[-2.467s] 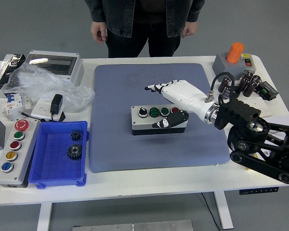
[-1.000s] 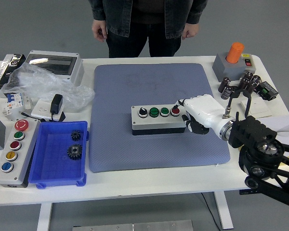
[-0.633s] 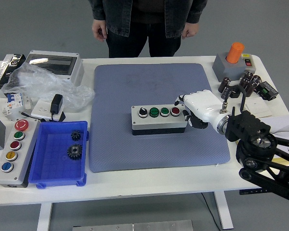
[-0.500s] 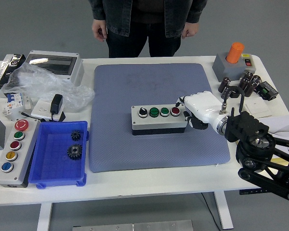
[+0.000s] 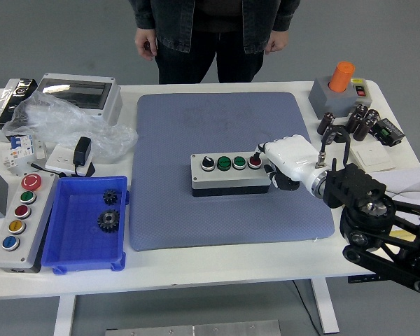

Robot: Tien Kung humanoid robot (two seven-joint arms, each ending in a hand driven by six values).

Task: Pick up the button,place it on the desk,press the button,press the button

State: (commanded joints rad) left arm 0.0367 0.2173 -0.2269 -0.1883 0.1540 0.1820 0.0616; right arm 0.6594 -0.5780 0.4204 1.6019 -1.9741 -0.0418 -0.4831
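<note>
A grey button box [image 5: 227, 178] lies flat on the blue-grey mat [image 5: 217, 119] at the table's middle. It carries a black selector knob, two green buttons and a red button [image 5: 255, 162]. My right hand [image 5: 278, 165], white with a black arm behind it, sits at the box's right end. Its fingers are curled and hold nothing, and one fingertip [image 5: 260, 152] reaches to the edge of the red button. I cannot tell whether it touches the button. My left hand is out of view.
A blue bin [image 5: 56, 255] with two gears and a grey multi-button panel [image 5: 17, 220] lie at the left front. A plastic bag [image 5: 63, 122] and an enclosure [image 5: 80, 94] are at back left. An orange-button box [image 5: 339, 84] and capacitors [image 5: 350, 122] are at back right. A person stands beyond the table, hands [image 5: 145, 43] down.
My right hand moved from above the button box down to its right end and closed further, so a fingertip is by the red button. The box has not moved.
</note>
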